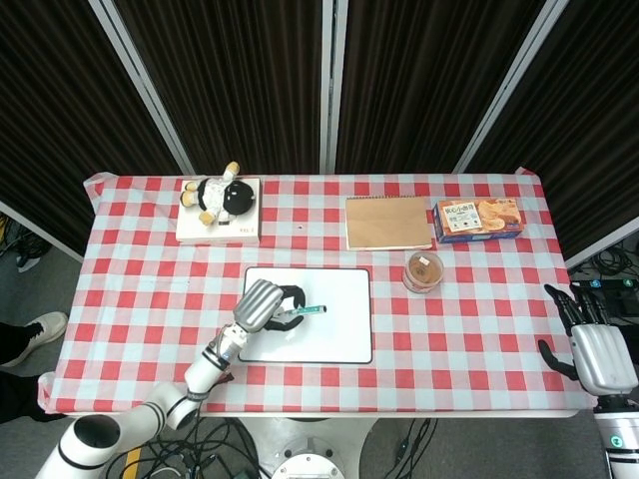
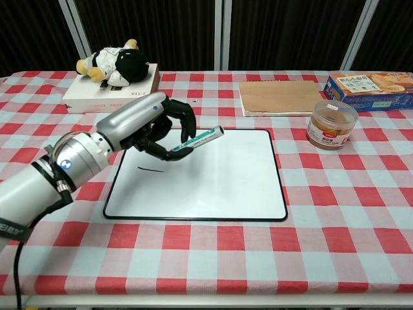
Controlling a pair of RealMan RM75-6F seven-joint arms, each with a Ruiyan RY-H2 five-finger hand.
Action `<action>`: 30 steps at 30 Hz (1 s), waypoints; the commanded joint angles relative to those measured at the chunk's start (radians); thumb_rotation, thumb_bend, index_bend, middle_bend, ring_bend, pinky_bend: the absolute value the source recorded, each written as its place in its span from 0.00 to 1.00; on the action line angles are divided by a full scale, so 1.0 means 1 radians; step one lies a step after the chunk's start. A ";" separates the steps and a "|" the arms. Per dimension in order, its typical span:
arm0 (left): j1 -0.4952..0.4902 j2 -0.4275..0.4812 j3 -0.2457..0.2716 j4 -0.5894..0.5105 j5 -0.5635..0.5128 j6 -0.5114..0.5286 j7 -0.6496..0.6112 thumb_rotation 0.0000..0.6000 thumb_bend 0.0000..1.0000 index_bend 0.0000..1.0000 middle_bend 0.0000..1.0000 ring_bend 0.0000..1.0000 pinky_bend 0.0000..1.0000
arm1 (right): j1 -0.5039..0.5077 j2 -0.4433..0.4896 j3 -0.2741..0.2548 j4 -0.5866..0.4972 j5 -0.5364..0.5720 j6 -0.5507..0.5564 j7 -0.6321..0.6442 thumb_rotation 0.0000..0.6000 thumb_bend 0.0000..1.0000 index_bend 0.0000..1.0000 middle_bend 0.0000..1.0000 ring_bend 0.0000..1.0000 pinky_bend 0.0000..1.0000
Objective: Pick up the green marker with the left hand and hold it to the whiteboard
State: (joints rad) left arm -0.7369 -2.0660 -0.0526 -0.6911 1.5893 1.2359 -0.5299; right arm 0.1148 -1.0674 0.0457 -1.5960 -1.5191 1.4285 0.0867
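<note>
My left hand (image 2: 151,126) (image 1: 265,305) grips the green marker (image 2: 199,139) (image 1: 309,311) over the left part of the whiteboard (image 2: 219,187) (image 1: 334,329). The marker lies nearly level, its white end pointing right, and it is raised off the board. A short dark stroke (image 2: 150,170) shows on the board below the hand. My right hand (image 1: 594,344) hangs beyond the table's right edge, fingers apart, holding nothing; only the head view shows it.
A plush toy (image 2: 116,63) lies on a white box (image 2: 113,97) at the back left. A brown notebook (image 2: 281,97), a round jar (image 2: 332,124) and a biscuit box (image 2: 371,82) stand at the back right.
</note>
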 commanded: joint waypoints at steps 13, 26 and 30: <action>0.056 0.022 0.026 0.000 -0.023 -0.041 0.011 1.00 0.40 0.62 0.61 0.83 0.85 | 0.004 0.002 0.001 -0.020 -0.002 -0.004 -0.028 1.00 0.27 0.06 0.15 0.00 0.00; 0.046 -0.025 0.040 0.069 -0.003 -0.050 -0.004 1.00 0.40 0.61 0.61 0.83 0.85 | 0.001 0.004 0.000 -0.021 0.004 -0.006 -0.030 1.00 0.27 0.06 0.15 0.00 0.00; 0.027 -0.052 0.026 0.069 -0.007 -0.063 -0.007 1.00 0.40 0.62 0.61 0.83 0.85 | -0.002 0.005 -0.001 -0.018 0.005 -0.004 -0.026 1.00 0.27 0.06 0.15 0.00 0.00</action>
State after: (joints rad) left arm -0.7056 -2.1135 -0.0228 -0.6217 1.5841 1.1762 -0.5349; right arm 0.1127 -1.0625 0.0445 -1.6137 -1.5139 1.4244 0.0610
